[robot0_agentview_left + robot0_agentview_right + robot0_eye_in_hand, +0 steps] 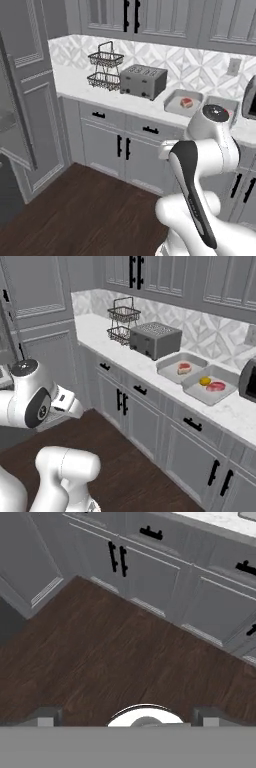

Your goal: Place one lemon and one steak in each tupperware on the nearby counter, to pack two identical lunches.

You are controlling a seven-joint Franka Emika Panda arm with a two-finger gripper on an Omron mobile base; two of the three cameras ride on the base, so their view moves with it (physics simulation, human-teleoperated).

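Observation:
Two grey tupperware trays sit side by side on the white counter (100, 331). The farther tupperware (167, 367) holds a pale steak (184, 368) with a red middle, also seen in the left base view as the steak (186, 102) in its tupperware (172, 100). The nearer tupperware (227, 378) holds a lemon (204, 381) beside a red-pink steak (216, 387). My arm hides most of this tupperware (227, 102) in the left base view. My gripper (127, 718) is open and holds nothing. It hangs over the dark wood floor, well short of the cabinets, with its fingertips (45, 717) far apart.
A grey toaster (155, 338) and a black wire basket (122, 321) stand on the counter left of the trays. A dark appliance (248, 381) sits at the right edge. Grey cabinet fronts (150, 562) with black handles lie ahead, and a tall cabinet door (25, 100) stands at the left.

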